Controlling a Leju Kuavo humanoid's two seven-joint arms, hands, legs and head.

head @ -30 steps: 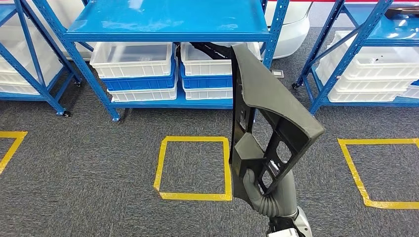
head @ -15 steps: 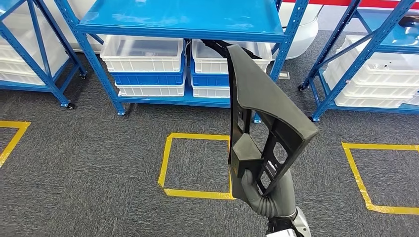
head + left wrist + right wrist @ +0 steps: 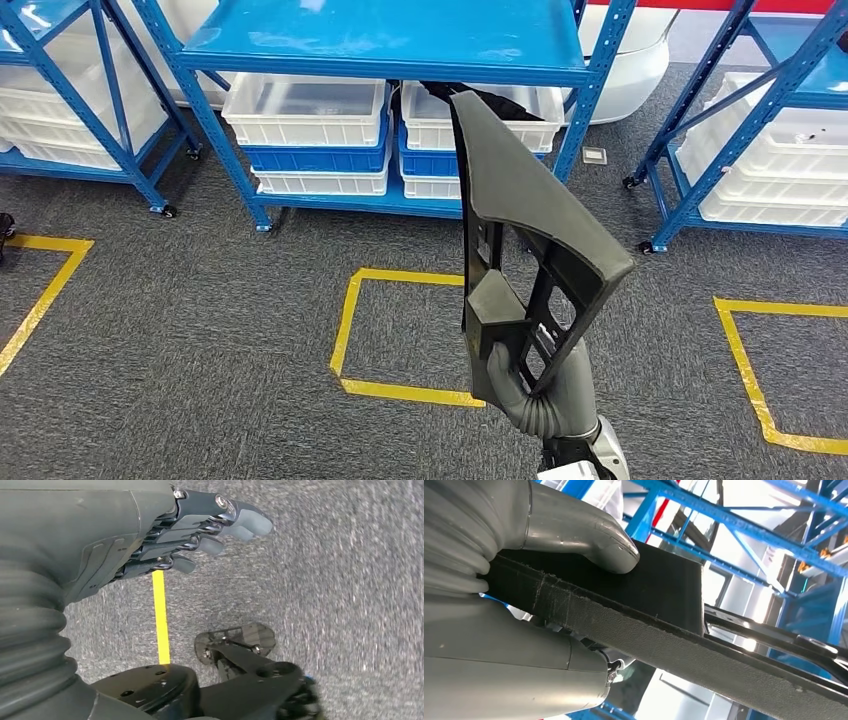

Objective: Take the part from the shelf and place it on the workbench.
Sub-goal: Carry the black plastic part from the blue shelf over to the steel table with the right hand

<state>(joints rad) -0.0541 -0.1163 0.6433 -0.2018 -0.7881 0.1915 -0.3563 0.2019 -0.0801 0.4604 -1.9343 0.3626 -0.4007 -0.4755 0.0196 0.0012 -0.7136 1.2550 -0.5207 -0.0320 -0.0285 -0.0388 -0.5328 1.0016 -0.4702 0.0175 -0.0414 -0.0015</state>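
Note:
The part (image 3: pixel 530 210) is a large dark grey plastic panel, roughly triangular, with cut-out openings near its lower end. It stands upright in front of me, gripped at that lower end by my right hand (image 3: pixel 545 395). In the right wrist view the thumb (image 3: pixel 589 532) presses on the part's flat black block (image 3: pixel 649 600), with the fingers underneath it. My left hand (image 3: pixel 200 525) hangs over the grey carpet with its fingers stretched out and holds nothing.
A blue metal shelf (image 3: pixel 400 40) stands ahead, with white and blue bins (image 3: pixel 310 110) on its lower level. More blue shelves stand at the left (image 3: pixel 80 110) and right (image 3: pixel 780 130). Yellow tape squares (image 3: pixel 350 320) mark the grey carpet.
The whole scene has slid slightly right in the picture, so the camera has moved. The part stays upright in my right hand, in almost the same spot.

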